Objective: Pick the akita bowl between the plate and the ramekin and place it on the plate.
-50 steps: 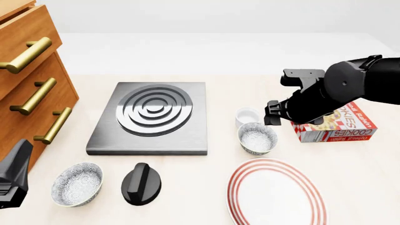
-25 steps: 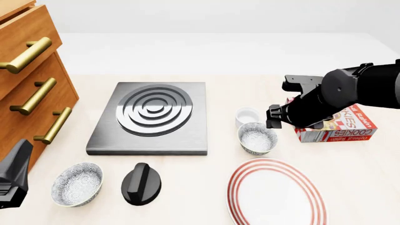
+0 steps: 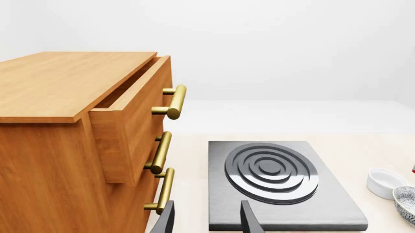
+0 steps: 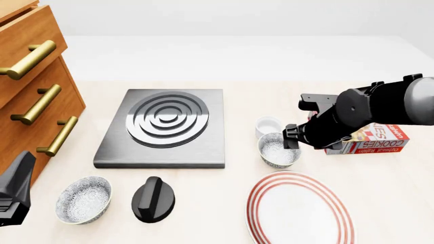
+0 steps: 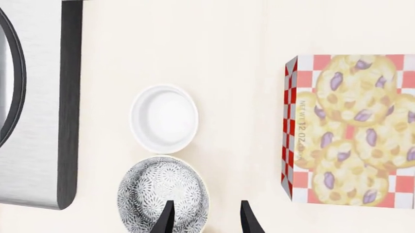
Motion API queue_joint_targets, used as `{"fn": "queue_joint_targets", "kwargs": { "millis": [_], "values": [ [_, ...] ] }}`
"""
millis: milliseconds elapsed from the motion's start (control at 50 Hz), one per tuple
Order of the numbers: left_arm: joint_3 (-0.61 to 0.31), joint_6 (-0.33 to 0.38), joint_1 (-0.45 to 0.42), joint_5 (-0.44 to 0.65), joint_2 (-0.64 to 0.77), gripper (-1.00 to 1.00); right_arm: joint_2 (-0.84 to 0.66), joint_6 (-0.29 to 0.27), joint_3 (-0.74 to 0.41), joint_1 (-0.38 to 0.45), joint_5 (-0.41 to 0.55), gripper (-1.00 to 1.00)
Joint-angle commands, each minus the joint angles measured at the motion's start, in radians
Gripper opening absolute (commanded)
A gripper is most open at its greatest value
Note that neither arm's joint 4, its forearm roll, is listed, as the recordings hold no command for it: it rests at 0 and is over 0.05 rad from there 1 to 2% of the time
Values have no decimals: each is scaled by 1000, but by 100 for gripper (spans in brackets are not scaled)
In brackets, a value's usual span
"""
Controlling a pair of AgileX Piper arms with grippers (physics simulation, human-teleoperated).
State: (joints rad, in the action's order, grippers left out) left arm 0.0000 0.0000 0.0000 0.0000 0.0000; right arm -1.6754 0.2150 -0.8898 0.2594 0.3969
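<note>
The akita bowl [image 4: 279, 150], speckled grey-blue, sits on the table between the small white ramekin [image 4: 269, 125] behind it and the red-ringed plate [image 4: 300, 208] in front. My right gripper [image 4: 292, 142] hovers low at the bowl's right rim. In the right wrist view it [image 5: 206, 221] is open, one finger over the akita bowl [image 5: 162, 196] and the other outside its rim, with the ramekin [image 5: 164, 118] just beyond. My left gripper [image 3: 207, 223] is open and empty at the near left, facing the stove plate.
A grey stove plate [image 4: 162, 127] lies centre left, with a black knob [image 4: 153, 199] and a second speckled bowl [image 4: 83, 199] in front of it. A wooden drawer cabinet [image 4: 30, 96] stands at the left. A cookie box [image 4: 373, 140] lies beneath my right arm.
My right gripper has come down and slightly left, from above the cookie box side to the akita bowl's right rim. The bowl and the left arm have not moved.
</note>
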Motion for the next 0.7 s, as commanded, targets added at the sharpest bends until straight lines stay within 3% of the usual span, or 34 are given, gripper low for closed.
{"fn": "queue_joint_targets", "kwargs": {
  "millis": [20,360,420,440,480,580,620,700],
  "values": [
    [0,0,0,0,0,100,-33,9,26,1,-39,100],
    [0,0,0,0,0,100,-54,15,51,-4,-71,100],
    [0,0,0,0,0,100,-47,-5,56,-24,-76,100],
    [0,0,0,0,0,100,-48,-3,58,-26,-77,-100],
    [0,0,0,0,0,100,-31,-46,66,-71,-82,-100],
    [0,0,0,0,0,100,-25,-33,60,-60,-78,-100],
    [0,0,0,0,0,100,-15,-67,61,-87,-78,-100],
    [0,0,0,0,0,100,5,-61,52,-74,-57,-100]
  ]
}}
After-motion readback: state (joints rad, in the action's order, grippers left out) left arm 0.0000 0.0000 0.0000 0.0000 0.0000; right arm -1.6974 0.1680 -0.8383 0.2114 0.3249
